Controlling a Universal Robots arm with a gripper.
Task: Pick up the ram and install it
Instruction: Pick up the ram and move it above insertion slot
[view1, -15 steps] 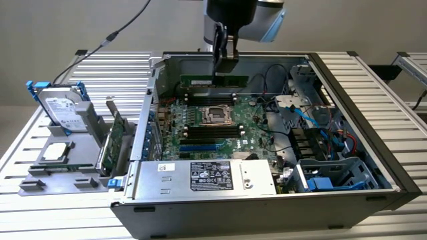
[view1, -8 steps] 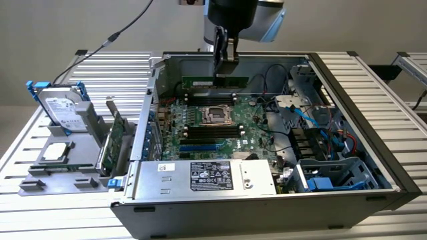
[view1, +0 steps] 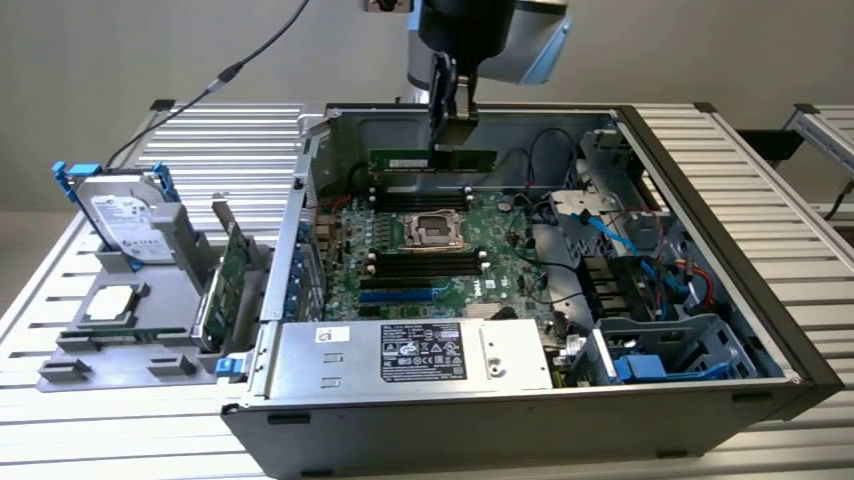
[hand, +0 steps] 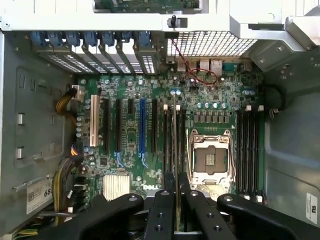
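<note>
PSU (view1: 414, 350): near end of the open PC case (view1: 467, 440), on the slatted surface (view1: 214, 140).
Motherboard (view1: 400, 255): CPU socket (view1: 434, 228) mid-board, black slots on both sides.
Ram (view1: 400, 158): on edge over the far slots; seated or not, can't tell.
Gripper (view1: 451, 140): pinching the ram's top edge.

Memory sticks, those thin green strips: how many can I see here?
1. The ram is gripped by the tool inside the open case, over the motherboard slots farthest from the exterior camera. Others may be hidden.
</note>
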